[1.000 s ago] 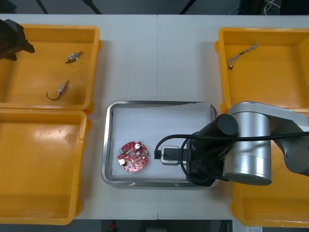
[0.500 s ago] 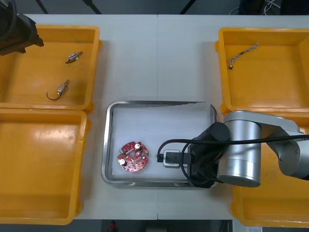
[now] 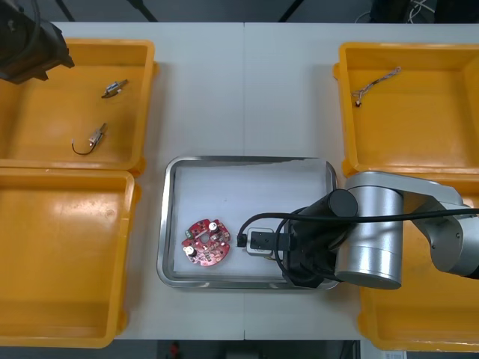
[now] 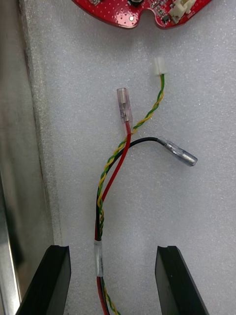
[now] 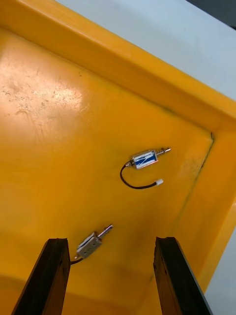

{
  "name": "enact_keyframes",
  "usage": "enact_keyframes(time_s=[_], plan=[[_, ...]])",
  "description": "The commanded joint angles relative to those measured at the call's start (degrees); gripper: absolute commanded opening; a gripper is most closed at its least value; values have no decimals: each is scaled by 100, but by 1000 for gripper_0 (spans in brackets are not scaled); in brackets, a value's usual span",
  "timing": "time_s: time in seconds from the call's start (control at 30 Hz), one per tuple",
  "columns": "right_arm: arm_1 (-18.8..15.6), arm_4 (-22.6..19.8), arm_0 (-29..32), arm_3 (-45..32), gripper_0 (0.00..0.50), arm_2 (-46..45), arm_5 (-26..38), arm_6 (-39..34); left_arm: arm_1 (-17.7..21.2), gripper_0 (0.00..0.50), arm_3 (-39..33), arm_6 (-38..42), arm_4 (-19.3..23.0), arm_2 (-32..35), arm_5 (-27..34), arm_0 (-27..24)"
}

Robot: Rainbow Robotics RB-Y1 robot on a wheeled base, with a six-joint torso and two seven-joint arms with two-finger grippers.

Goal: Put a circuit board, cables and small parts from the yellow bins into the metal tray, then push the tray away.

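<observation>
Across the pale bench (image 3: 202,90), four bins (image 3: 60,254) are flanking the tray (image 3: 247,159), two on each side of it. On the tray's white lining, the board (image 3: 207,242) is lying towards the tray's left wall and near rim.

The right gripper (image 4: 112,280) is hanging low over the tray's near right part, its arm (image 3: 374,228) reaching in across the tray's right rim. Its fingers (image 4: 49,280) are standing apart, released, gripping nothing. The cable (image 4: 115,167), a bundle of red, black and twisted yellow-green strands, is lying flat on the tray's lining. It is running out from between those fingers towards the board, touching neither finger. Its three ends are fanning out short of the board. The red strand is ending in a clear sleeve and the black one is bending off to a second clear sleeve. The twisted pair is ending in a small white plug, nearest the board but apart from it.

The left gripper (image 5: 110,280) is hovering over the far bin (image 3: 45,120) left of the tray, at that bin's far left corner and well apart from the tray. Its fingers (image 5: 49,280) are spread too, released and holding nothing. Two parts are lying on that bin's floor, one (image 3: 114,88) farther from the tray and one (image 3: 96,135), trailing a short black wire, nearer it. Another cable (image 3: 376,82) is lying in the far bin right of the tray.
</observation>
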Motion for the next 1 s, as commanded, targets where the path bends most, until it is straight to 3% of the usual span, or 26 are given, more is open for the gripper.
enact_keyframes(time_s=[0.03,0.27,0.63,0.8,1.0], plan=[[-112,21,-178,-252,500,-12,13,-117,-309,500,287,1202,-305,-51,-75,-545],[-226,-216,-187,-674,500,-583,795,-108,-388,500,410,1677,-701,-516,-137,-721],[-155,-1632,-213,-832,500,-2446,2298,-363,-493,500,629,2196,-674,-543,-409,-756],[-120,-2053,-213,-832,500,-3325,3045,-952,-616,500,858,3294,-657,-552,-612,-888],[-120,-2141,-213,-683,500,-4090,3660,-1646,-775,500,1227,4129,-639,-552,-761,-1046]])
